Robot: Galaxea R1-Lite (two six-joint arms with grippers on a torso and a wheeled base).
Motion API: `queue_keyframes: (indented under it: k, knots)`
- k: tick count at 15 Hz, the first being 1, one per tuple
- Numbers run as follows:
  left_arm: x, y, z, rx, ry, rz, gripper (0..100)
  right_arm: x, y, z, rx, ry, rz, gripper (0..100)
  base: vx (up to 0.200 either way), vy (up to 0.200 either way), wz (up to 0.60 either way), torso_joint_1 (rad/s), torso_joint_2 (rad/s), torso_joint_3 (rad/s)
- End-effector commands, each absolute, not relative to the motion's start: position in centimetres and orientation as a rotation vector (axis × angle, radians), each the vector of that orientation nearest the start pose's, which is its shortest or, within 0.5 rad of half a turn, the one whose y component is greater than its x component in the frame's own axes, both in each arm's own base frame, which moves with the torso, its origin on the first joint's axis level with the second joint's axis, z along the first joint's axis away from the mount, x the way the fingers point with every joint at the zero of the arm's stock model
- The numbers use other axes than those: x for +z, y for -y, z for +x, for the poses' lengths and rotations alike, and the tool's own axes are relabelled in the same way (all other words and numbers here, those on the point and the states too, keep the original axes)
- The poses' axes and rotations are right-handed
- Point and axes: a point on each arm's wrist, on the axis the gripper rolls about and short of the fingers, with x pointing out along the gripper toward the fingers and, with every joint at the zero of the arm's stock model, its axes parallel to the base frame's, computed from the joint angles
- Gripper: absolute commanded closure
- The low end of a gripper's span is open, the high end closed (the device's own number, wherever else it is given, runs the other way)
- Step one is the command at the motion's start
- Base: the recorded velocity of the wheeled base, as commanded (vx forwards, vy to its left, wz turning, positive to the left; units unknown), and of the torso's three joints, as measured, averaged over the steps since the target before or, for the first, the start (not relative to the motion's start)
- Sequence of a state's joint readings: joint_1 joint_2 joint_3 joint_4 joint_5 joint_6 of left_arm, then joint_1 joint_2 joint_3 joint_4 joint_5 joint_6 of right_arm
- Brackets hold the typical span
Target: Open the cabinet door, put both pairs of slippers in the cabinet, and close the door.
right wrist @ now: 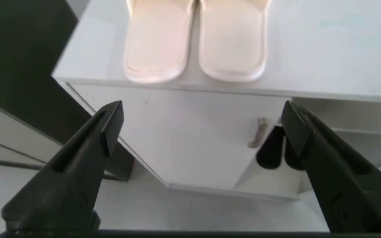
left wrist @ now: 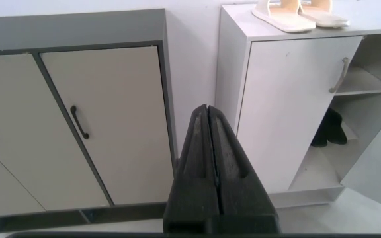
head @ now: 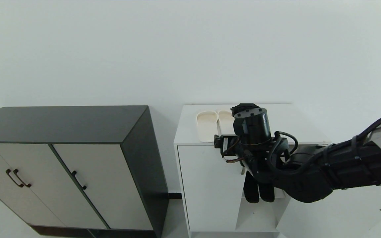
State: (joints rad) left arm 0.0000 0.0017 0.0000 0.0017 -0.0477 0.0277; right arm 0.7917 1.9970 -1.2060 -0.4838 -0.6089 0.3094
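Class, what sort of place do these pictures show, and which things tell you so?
Probably a hallway or shoe-storage corner, perhaps a mock-up: a white cabinet holding black slippers on a shelf, cream slippers on its top, and a dark cabinet beside it against a plain wall.

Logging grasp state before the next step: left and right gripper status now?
Left gripper: closed, holding nothing.
Right gripper: open, empty, in front of the white box-shaped cabinet with the pair of cream slippers on top.
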Motion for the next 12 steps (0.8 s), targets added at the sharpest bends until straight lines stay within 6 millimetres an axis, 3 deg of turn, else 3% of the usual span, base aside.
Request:
queue_keyframes:
  k: [1,4,12]
  knots:
    - [7.5,0.1,-2.3,-0.048,-0.002,0.028,100,15.8,-27.6,29.0,0.143,-0.270,0.094,0,0.000,0.000,0.00,0.000,0.00,0.000]
    - [7.5,0.1,-2.3,-0.048,-0.002,0.026,100,15.3,-27.7,29.1,0.145,-0.270,0.080,0,0.000,0.000,0.00,0.000,0.00,0.000]
    - [7.5,0.1,-2.3,-0.048,-0.002,0.024,100,14.3,-28.0,29.4,0.152,-0.249,0.059,0,0.200,0.000,0.00,0.004,0.00,0.004]
